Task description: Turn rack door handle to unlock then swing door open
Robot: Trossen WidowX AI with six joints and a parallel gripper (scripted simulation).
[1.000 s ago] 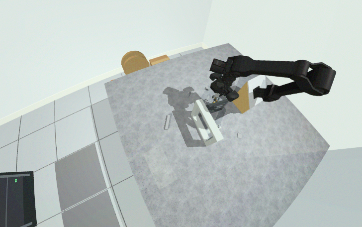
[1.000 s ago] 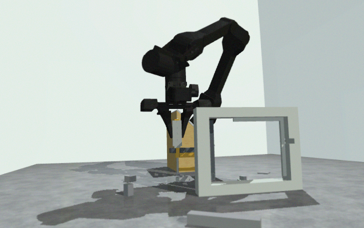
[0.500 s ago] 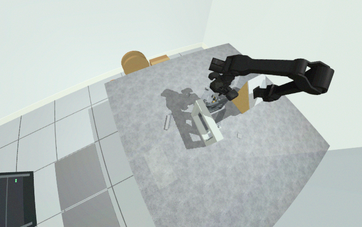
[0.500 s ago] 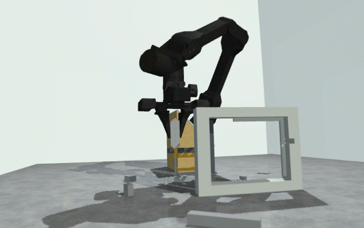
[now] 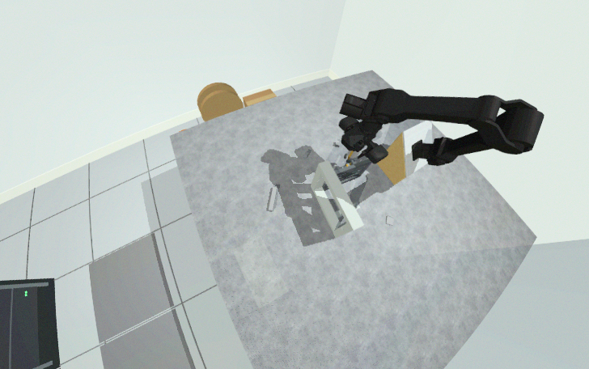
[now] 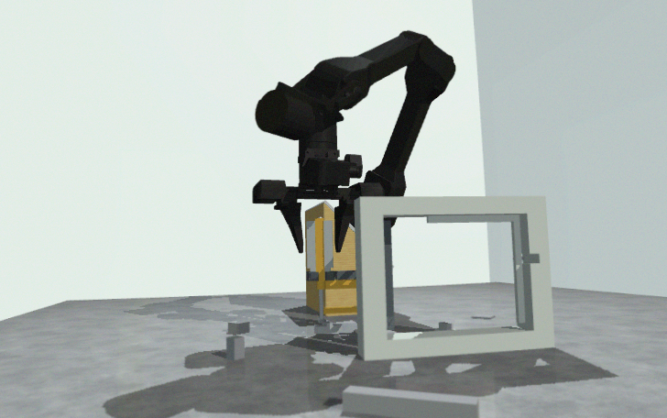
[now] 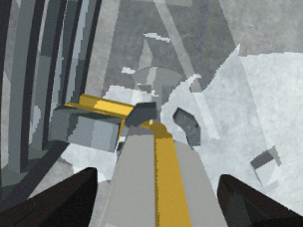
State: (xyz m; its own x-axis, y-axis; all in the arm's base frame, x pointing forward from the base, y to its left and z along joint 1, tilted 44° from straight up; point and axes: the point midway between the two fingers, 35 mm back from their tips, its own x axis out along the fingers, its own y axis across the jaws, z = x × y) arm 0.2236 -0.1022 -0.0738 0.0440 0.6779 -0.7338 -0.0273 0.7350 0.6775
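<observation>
The dark barred door [image 5: 353, 168] [image 6: 388, 275] [image 7: 22, 100] stands swung out behind the pale frame [image 5: 332, 176] [image 6: 371, 275], nearly edge-on in the exterior view; its exact angle cannot be told. The upright handle [image 6: 320, 256] [image 7: 171, 174] is grey with a yellow stripe. A yellow bar [image 7: 107, 106] lies between the handle's foot and the door's edge. My gripper [image 6: 320, 250] [image 7: 158, 181] is open around the upper handle, pointing down, with a gap on each side in the wrist view. The fingertips are hidden in the top view.
A wooden block [image 5: 393, 160] [image 6: 339, 301] with a sloping top stands behind the handle. A long grey bar [image 5: 272, 198] [image 6: 408, 401] lies in front of the frame. Small grey blocks [image 6: 235, 346] [image 6: 445, 325] stand left of the frame and behind it.
</observation>
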